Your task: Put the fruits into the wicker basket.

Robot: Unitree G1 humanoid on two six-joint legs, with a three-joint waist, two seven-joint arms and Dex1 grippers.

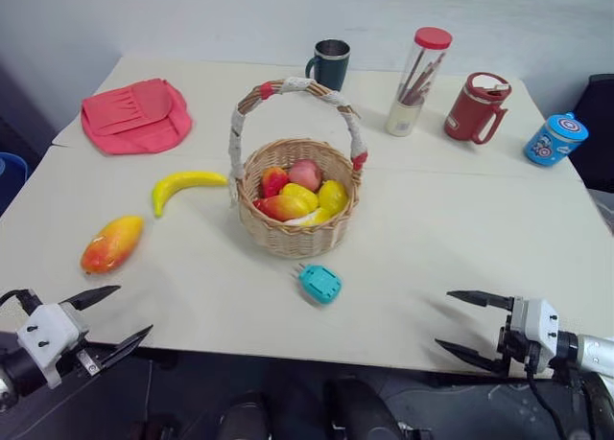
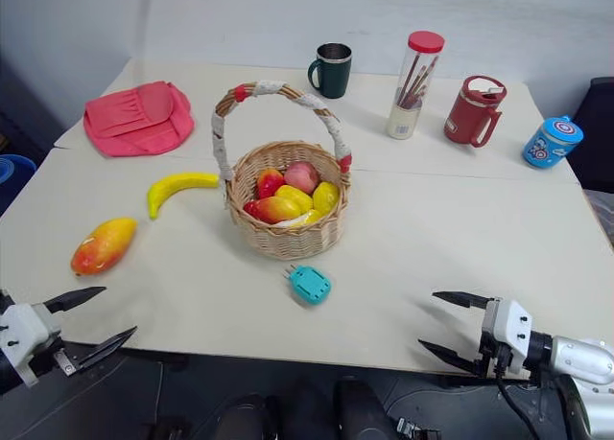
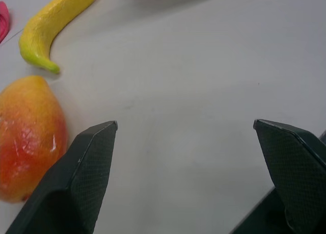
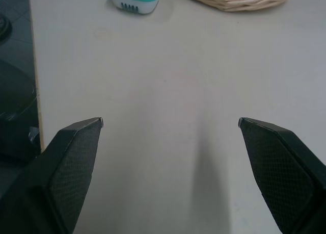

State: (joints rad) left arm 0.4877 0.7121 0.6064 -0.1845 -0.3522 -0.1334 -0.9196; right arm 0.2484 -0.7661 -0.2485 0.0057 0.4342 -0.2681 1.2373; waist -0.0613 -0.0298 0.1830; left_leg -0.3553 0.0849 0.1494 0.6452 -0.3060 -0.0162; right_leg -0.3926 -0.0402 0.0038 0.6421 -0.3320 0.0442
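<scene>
A yellow banana (image 1: 184, 186) lies on the table just left of the wicker basket (image 1: 294, 231), and also appears in the left wrist view (image 3: 53, 22). An orange-red mango (image 1: 111, 243) rests nearer the left front edge (image 3: 28, 134). The basket stands mid-table with several fruits inside and a tall cloth-wrapped handle (image 1: 297, 87). My left gripper (image 1: 123, 317) hangs open at the front left edge, below the mango, holding nothing. My right gripper (image 1: 453, 319) is open at the front right edge, empty.
A teal plug-like gadget (image 1: 318, 284) lies in front of the basket. At the back stand a pink pouch (image 1: 134, 114), a dark mug (image 1: 329, 63), a clear pencil tube (image 1: 417, 81), a red mug (image 1: 474, 106) and a blue cup (image 1: 554, 138).
</scene>
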